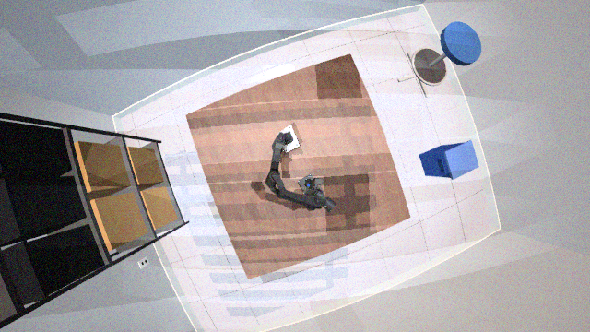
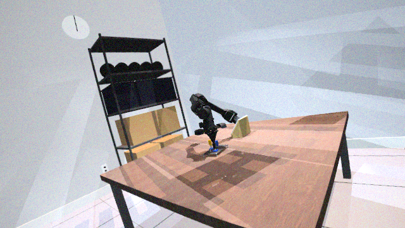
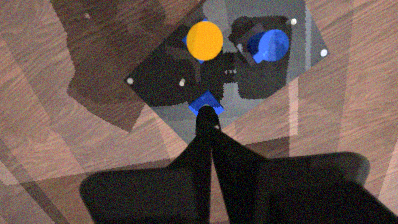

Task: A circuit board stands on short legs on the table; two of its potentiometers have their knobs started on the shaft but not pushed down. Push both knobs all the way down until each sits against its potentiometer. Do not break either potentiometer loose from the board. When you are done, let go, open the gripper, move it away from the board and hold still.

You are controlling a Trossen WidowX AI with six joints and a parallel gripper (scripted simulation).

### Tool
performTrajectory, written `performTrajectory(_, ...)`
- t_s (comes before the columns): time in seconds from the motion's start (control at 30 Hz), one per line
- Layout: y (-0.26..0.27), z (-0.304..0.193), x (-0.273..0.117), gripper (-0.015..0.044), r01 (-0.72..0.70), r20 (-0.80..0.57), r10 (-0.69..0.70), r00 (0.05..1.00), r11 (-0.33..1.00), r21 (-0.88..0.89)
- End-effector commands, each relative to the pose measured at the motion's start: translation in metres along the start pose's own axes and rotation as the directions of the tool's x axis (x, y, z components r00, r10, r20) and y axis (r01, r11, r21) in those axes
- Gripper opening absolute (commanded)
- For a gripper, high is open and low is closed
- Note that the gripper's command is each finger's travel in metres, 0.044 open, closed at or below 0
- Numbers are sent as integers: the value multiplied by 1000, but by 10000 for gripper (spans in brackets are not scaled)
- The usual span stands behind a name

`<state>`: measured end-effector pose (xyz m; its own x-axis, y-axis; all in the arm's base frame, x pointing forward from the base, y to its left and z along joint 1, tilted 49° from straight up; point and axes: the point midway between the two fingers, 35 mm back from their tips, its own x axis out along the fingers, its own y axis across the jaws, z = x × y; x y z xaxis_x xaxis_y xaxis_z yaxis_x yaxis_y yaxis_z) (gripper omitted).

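In the room, a pale wall clock point(image 2: 76, 27) hangs at about 11 o'clock from a black shelf unit point(image 1: 69, 134) point(image 2: 96, 68), which from above lies toward 9 o'clock of the wooden table point(image 1: 240, 148) point(image 2: 285, 183). The dark arm point(image 1: 275, 161) point(image 2: 207, 120) reaches down to the circuit board point(image 1: 304, 183) point(image 2: 223, 147) point(image 3: 227, 95), standing low on the table. In the wrist view, the yellow knob point(image 2: 209, 143) point(image 3: 204, 41) sits at 12 o'clock from the gripper point(image 1: 314, 188) point(image 2: 214, 149) point(image 3: 209, 133), whose fingers are closed together with nothing between them, tips at a blue square part point(image 3: 207, 101) (whether they touch it, I cannot tell). The blue knob point(image 2: 216, 143) point(image 3: 273, 45) lies between 1 and 2 o'clock; how far down either knob sits is unclear. From above, a blue bin point(image 1: 461, 159) is at 3 o'clock of the table, a blue-seated stool point(image 1: 461, 42) at 2.
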<state>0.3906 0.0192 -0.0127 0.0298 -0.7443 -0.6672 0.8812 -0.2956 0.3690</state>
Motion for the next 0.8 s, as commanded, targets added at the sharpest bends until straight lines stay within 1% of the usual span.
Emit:
performTrajectory(0.0,4,3,24,0,23,21,-23,1000,999,31)
performTrajectory(0.77,4,3,27,0,23,21,-23,1000,999,31)
